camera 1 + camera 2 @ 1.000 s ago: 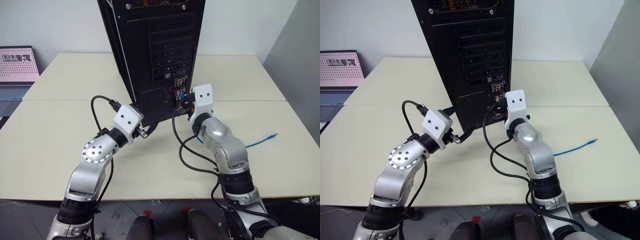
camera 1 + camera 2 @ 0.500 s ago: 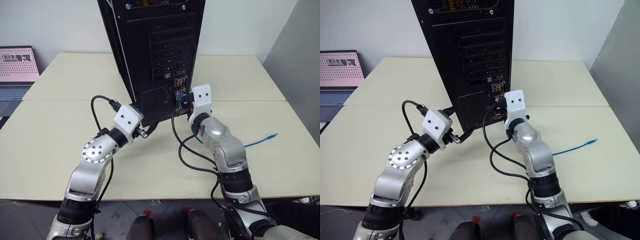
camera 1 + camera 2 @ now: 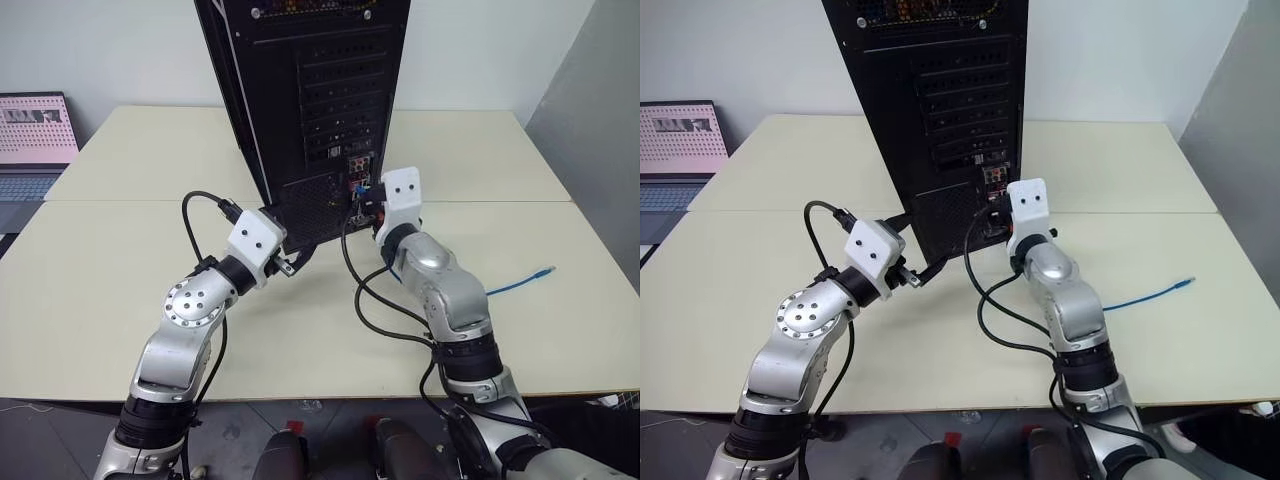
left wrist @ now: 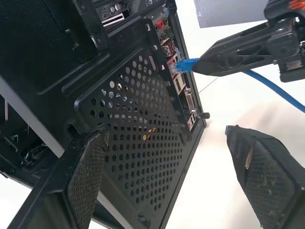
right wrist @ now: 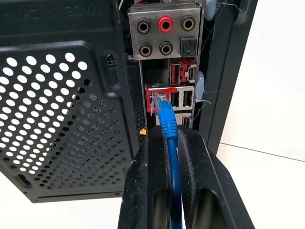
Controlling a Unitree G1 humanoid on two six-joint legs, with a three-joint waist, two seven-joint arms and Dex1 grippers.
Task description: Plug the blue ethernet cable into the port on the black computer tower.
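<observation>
1. Firmly, our right gripper (image 5: 172, 143) pinches the blue ethernet cable (image 5: 167, 121) just behind its plug.
2. We see the plug tip at the port (image 5: 155, 101) on the black computer tower (image 3: 310, 90).
3. Beside the tower's mesh vent (image 4: 138, 157), our left gripper (image 4: 167, 176) stands wide apart, holding nothing.
4. Away from the tower, the cable's far end lies on the table (image 3: 100, 270).

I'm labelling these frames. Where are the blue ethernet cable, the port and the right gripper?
blue ethernet cable (image 5: 167, 121), right wrist view, boot behind its plug.
port (image 5: 156, 101), right wrist view, red-framed socket opening.
right gripper (image 5: 171, 139), right wrist view, between its fingertips.
</observation>
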